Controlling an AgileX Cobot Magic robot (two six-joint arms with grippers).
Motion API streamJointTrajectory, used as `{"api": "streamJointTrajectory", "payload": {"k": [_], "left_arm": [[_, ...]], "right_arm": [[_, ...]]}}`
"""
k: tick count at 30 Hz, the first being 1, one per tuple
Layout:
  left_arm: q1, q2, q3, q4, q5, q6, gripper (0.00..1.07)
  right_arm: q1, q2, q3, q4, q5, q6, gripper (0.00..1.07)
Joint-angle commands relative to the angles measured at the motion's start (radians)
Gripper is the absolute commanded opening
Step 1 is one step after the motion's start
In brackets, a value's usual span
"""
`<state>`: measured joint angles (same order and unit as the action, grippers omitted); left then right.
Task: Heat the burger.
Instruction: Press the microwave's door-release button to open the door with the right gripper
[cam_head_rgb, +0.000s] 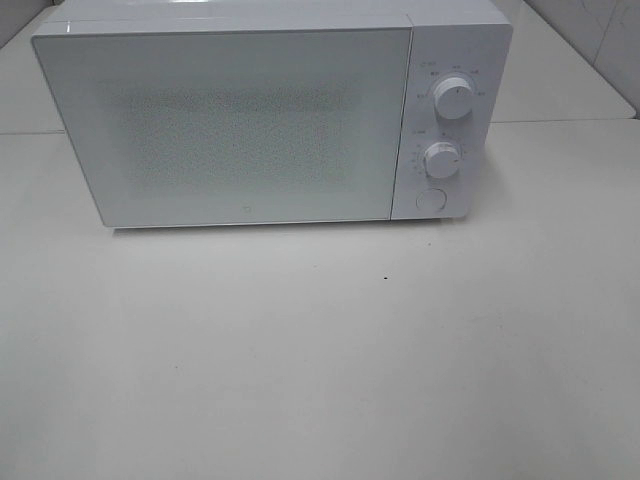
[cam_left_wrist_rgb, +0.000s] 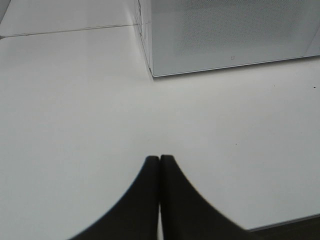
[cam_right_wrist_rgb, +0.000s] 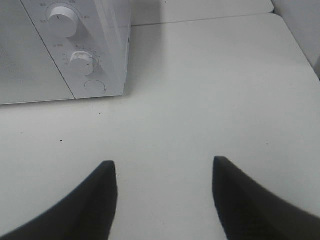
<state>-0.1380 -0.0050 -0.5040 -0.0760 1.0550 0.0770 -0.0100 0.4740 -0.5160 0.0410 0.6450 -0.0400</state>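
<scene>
Now | microwave door closed, inside hidden | left tool pinched together, empty | right tool spread, empty

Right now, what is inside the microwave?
The door of the microwave is shut. Through its white dotted window only a faint grey haze shows; the inside is covered. No burger is visible in any view, so I cannot tell whether it is in there.

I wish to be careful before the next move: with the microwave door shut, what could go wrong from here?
First, no burger shows in any view and the shut door of the microwave hides the inside, so it might run empty. Second, the lower knob and the round button sit close together; the open right claw may touch the wrong one.
</scene>
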Motion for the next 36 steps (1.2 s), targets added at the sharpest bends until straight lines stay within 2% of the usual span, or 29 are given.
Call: {"api": "streamJointTrajectory", "payload": {"k": [1, 5, 11, 12, 14, 15, 16, 17, 18, 20, 21, 22, 32, 36], "left_arm": [[0.002, -0.009, 0.003, -0.003, -0.015, -0.008, 0.0], [0.002, -0.009, 0.003, -0.003, -0.015, -0.008, 0.0], [0.002, -0.009, 0.003, -0.003, -0.015, -0.008, 0.0], [0.002, -0.009, 0.003, -0.003, -0.015, -0.008, 0.0], [0.002, -0.009, 0.003, -0.003, -0.015, -0.008, 0.0], [0.002, -0.009, 0.003, -0.003, -0.015, -0.008, 0.0], [0.002, -0.009, 0.003, -0.003, -0.015, -0.008, 0.0], [0.002, -0.009, 0.003, -0.003, -0.015, -0.008, 0.0], [0.002, -0.009, 0.003, -0.003, -0.015, -0.008, 0.0], [0.002, -0.009, 0.003, -0.003, -0.015, -0.008, 0.0], [0.002, -0.009, 0.003, -0.003, -0.015, -0.008, 0.0], [0.002, -0.009, 0.003, -0.003, -0.015, -0.008, 0.0], [0.002, -0.009, 0.003, -0.003, -0.015, -0.008, 0.0], [0.002, -0.009, 0.003, -0.003, -0.015, -0.008, 0.0]], "right_arm": [[-0.003, 0.129, -0.007, 0.001, -0.107, -0.014, 0.53], [-0.003, 0.217, -0.007, 0.001, -0.16, -0.014, 0.51], [-0.003, 0.385, -0.007, 0.001, -0.293, -0.014, 0.4], [-0.003, 0.442, -0.007, 0.001, -0.352, -0.014, 0.35], [-0.003, 0.5, -0.007, 0.001, -0.422, -0.014, 0.32], [-0.003, 0.522, -0.007, 0.001, -0.458, -0.014, 0.25], [-0.003, 0.522, -0.007, 0.001, -0.458, -0.014, 0.25], [-0.003, 0.579, -0.007, 0.001, -0.53, -0.014, 0.18], [-0.003, 0.579, -0.007, 0.001, -0.53, -0.014, 0.18], [-0.003, 0.652, -0.007, 0.001, -0.624, -0.014, 0.09], [-0.003, 0.652, -0.007, 0.001, -0.624, -0.014, 0.09], [-0.002, 0.704, -0.007, 0.001, -0.696, -0.014, 0.01], [-0.002, 0.92, -0.008, -0.005, -0.968, -0.01, 0.0], [0.033, 1.025, -0.008, -0.008, -1.067, -0.01, 0.0]]}}
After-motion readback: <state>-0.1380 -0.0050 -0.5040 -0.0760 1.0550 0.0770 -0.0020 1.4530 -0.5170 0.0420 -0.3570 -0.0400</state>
